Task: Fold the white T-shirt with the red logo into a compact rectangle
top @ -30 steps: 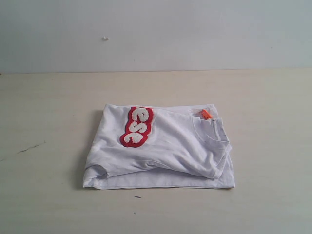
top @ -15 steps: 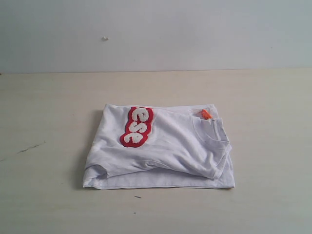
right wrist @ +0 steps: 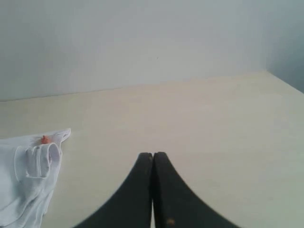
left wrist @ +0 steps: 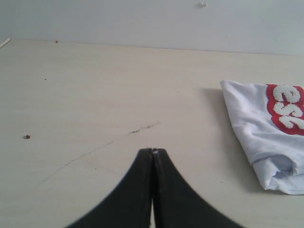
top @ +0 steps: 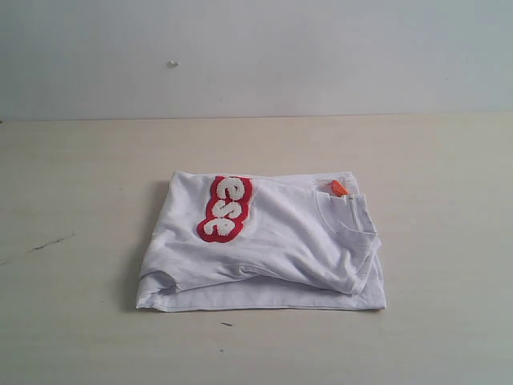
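Exterior view faces the folded white T-shirt [top: 260, 245] frontally; both low wrist views share its edges.

Soft, even, bright light fills all views with no glare. The white T-shirt [top: 264, 245] casts a faint shadow leftward onto the worktop [top: 72, 321]. Images are slightly grainy.

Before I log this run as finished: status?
Left claw and right claw shut, empty, clear of cloth. White T-shirt folded on table, red logo up. Nothing in the way.
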You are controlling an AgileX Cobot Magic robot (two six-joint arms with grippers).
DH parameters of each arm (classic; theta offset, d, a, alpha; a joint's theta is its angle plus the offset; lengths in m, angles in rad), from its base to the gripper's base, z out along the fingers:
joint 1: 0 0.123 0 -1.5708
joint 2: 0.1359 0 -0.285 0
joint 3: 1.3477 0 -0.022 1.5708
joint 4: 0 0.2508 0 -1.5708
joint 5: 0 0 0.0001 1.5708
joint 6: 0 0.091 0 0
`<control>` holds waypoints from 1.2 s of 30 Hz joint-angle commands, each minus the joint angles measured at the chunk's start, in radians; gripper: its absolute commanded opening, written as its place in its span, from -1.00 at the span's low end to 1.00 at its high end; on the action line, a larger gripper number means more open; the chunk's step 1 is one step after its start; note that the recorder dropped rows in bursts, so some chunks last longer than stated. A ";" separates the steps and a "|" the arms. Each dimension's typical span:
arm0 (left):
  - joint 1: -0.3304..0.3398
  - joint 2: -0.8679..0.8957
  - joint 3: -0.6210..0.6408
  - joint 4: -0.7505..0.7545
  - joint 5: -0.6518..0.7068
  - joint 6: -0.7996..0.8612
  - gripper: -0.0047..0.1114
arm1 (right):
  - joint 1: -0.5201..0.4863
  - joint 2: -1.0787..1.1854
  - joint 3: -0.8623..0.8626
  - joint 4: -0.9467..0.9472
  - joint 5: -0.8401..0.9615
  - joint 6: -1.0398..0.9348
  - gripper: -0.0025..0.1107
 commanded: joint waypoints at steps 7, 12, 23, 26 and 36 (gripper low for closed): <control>0.000 -0.007 0.000 0.002 -0.012 -0.003 -0.92 | -0.007 -0.006 0.005 -0.038 0.028 0.027 -0.96; 0.000 -0.007 0.000 0.002 -0.012 -0.003 -0.92 | -0.007 -0.006 0.005 -0.041 0.032 0.026 -0.96; 0.000 -0.007 0.000 0.002 -0.012 -0.003 -0.92 | -0.007 -0.006 0.005 -0.047 0.067 0.059 -0.96; 0.000 -0.007 0.000 0.002 -0.012 -0.003 -0.92 | -0.007 -0.006 0.005 -0.047 0.070 0.060 -0.96; 0.000 -0.007 0.000 0.002 -0.012 -0.003 -0.92 | -0.007 -0.006 0.005 -0.018 0.070 0.086 -0.96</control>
